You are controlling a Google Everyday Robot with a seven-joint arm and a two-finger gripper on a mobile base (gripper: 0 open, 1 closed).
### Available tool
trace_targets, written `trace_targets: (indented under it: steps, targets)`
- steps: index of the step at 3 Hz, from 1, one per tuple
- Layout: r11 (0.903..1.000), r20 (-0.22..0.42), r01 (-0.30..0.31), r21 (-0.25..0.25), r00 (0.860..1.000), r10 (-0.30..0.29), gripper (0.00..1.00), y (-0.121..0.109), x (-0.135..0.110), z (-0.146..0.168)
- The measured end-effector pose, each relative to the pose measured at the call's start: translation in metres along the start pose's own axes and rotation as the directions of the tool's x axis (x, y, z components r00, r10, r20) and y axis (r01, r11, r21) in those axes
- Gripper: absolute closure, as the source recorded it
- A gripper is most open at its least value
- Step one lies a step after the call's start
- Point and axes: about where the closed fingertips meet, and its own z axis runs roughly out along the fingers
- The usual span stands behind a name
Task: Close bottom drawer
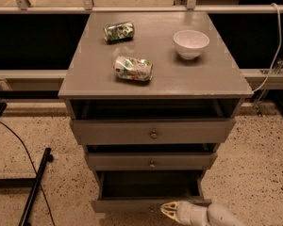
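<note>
The grey cabinet (155, 76) has three drawers. The bottom drawer (132, 205) is pulled out far, its dark box open and empty, its narrow front panel near the frame's lower edge. Its knob is just left of my gripper. My gripper (167, 210), pale and cream-coloured, comes in from the lower right and sits right at the front panel of the bottom drawer, about at its middle. The middle drawer (151, 162) and the top drawer (153, 132) stand slightly out, each with a small round knob.
On the cabinet top lie two crushed cans (133, 68) (119, 31) and a white bowl (191, 43). A black stand and cable (35, 187) cross the speckled floor at the left. A white cable (276, 46) hangs at the right.
</note>
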Motion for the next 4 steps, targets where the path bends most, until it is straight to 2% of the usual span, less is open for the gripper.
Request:
trace_targets:
  steps: [1, 2, 3, 4]
  targets:
    - [0.9987, 0.006, 0.033, 0.039, 0.999, -0.033, 1.0, -0.014, 0.003, 0.016]
    - [0.9985, 0.011, 0.039, 0.038, 0.999, -0.039, 1.0, -0.026, 0.014, 0.028]
    - [0.999, 0.013, 0.022, 0.039, 1.0, -0.023, 1.0, -0.039, 0.031, 0.036]
    - [0.998, 0.025, 0.013, 0.062, 1.0, -0.014, 1.0, -0.06, 0.045, 0.041]
